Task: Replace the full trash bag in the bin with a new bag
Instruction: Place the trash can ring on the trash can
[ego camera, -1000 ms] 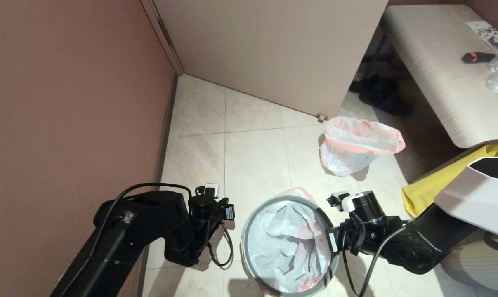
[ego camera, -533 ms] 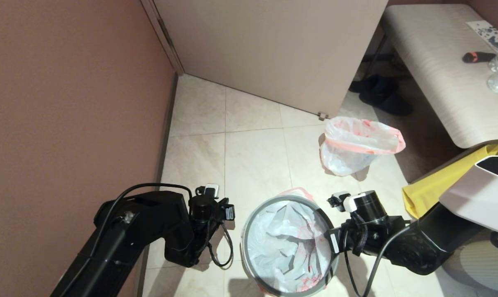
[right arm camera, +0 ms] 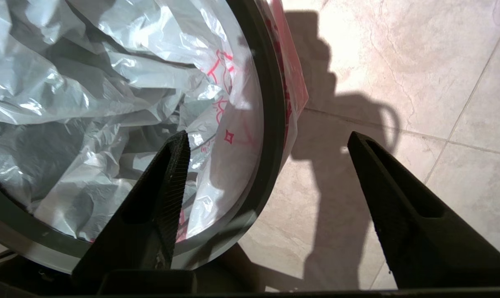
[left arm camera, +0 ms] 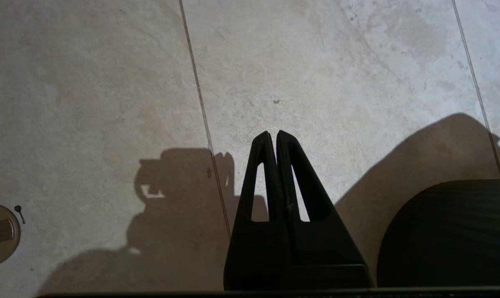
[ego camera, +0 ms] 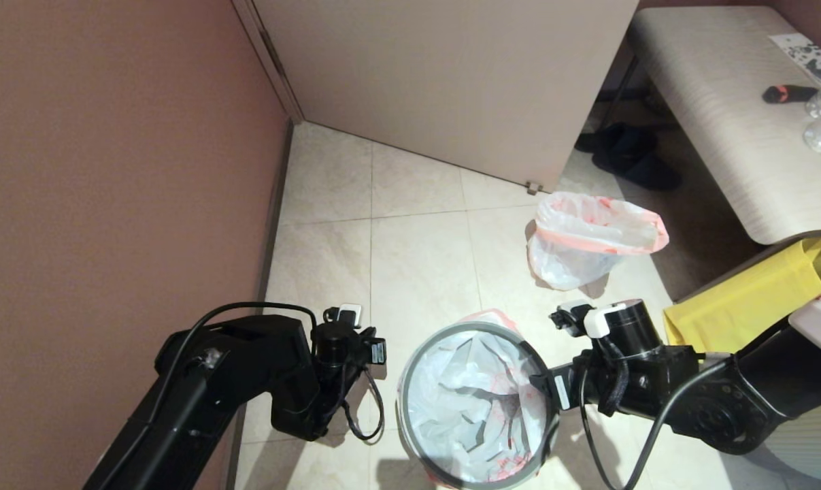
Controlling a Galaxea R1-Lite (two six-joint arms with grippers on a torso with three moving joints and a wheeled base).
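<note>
Since a second ago the right arm has drawn back from the bin (ego camera: 476,408) toward the yellow bag (ego camera: 743,306), and its right end effector (right arm camera: 268,140) has let go: the fingers now stand wide apart and empty, one over the liner, one over the floor tiles, straddling the grey ring rim (right arm camera: 270,120). Inside the bin the new bag (ego camera: 464,408) lies crumpled and slack, its pink-red band poking out past the rim on the far side. The full trash bag (ego camera: 587,241) sits on the floor beyond the bin, well apart from it, near the door.

Risk from here: the liner looks only loosely caught, so a finger dragging across it while the arm leaves could pull the band free or tip the light bin. The ring may also sit unevenly and let the bag slip down.

Beside the bin, the left end effector (left arm camera: 273,138) hangs clenched and empty over bare tile. The bin's near edge is cut off in the head view, so how the band sits there cannot be told.
</note>
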